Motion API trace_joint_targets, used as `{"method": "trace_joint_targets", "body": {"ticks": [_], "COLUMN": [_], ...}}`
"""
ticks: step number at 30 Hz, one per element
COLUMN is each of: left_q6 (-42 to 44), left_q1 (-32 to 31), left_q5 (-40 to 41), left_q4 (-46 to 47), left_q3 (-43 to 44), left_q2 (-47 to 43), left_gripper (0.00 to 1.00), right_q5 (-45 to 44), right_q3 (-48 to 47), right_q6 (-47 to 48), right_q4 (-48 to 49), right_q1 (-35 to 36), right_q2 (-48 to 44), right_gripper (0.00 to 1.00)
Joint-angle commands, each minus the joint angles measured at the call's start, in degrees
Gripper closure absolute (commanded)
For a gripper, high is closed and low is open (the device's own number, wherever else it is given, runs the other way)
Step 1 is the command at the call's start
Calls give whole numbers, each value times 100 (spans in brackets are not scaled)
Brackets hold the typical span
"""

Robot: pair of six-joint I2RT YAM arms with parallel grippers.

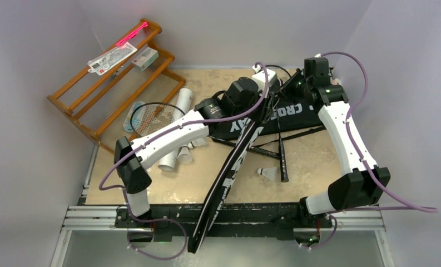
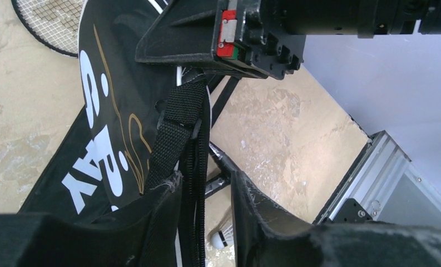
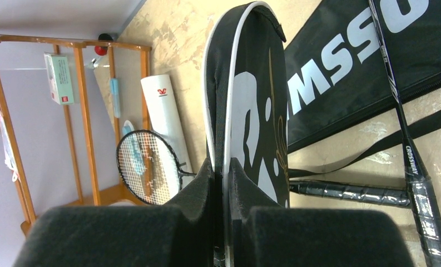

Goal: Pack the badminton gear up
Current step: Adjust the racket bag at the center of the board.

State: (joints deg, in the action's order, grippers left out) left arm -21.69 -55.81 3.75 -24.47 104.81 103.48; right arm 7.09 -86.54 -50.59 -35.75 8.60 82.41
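overhead, one black racket bag, the raised bag (image 1: 229,167), stands on edge and slants from the middle of the table (image 1: 318,161) down past the near rail between the two arm bases. the right gripper (image 3: 222,167) is clamped tight on its white-piped rim near the rounded top, with the fingers pressed on either side of the edge. the left gripper (image 2: 207,183) stands part open around the bag's black strap (image 2: 179,128); the strap lies against one finger, with a gap to the other, so it is not pinched.

behind it a second bag, the flat bag (image 1: 296,114), lies along the back of the table with its white lettering up. a racket (image 1: 283,158) lies with its shaft across that bag and its black handle out on the bare table, and a shuttlecock (image 1: 269,173) lies just beside the handle. another racket head (image 1: 151,117) lies at the left, partly over the white tube (image 1: 179,119). two more shuttlecocks (image 1: 186,154) sit by the tube's near end, partly under the left arm.

the orange rack (image 1: 95,111) stands in the far left corner, with a small carton (image 1: 145,57) and a pink-edged card (image 1: 113,57) on top.
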Motion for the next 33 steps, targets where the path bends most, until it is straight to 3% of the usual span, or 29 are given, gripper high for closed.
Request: {"method": "trace_joint_targets", "body": {"ticks": [1,6,10,15,23,27,29,31,33], "left_q6": [272,269,150,-212,-1054,-1306,-1389,-1428,-1378], "left_q1": [48,-11,-385,-889,-1327,-1403,-1459,-1516,-1520], "left_q5": [137,110,813,1530,2012,2324,2447,2561,2614], "left_q4": [-106,-864,-1121,-1405,-1915,-2257,-2421,-2535,-2484], "left_q3": [43,-137,-707,-1349,-2163,-2363,-2392,-2411,-2516], "left_q2": [-237,-525,-980,-1374,-1656,-1674,-1665,-1721,-1827], "left_gripper": [56,33,24,22,20,31,43,68,100], "right_q5": [232,240,257,258,231,231,218,233,326], "right_q3": [-33,30,49,83,118,146,162,172,197], "right_q6": [-244,-261,-269,-294,-326,-331,-329,-362,-231], "right_q4": [160,196,237,252,242,252,248,199,168], "right_q1": [10,3,15,9,3,8,6,6,3], "right_q2": [-235,-192,-135,-94,-83,-76,-68,-68,-75], "right_gripper": [100,100,100,100,100,100,100,100,97]}}
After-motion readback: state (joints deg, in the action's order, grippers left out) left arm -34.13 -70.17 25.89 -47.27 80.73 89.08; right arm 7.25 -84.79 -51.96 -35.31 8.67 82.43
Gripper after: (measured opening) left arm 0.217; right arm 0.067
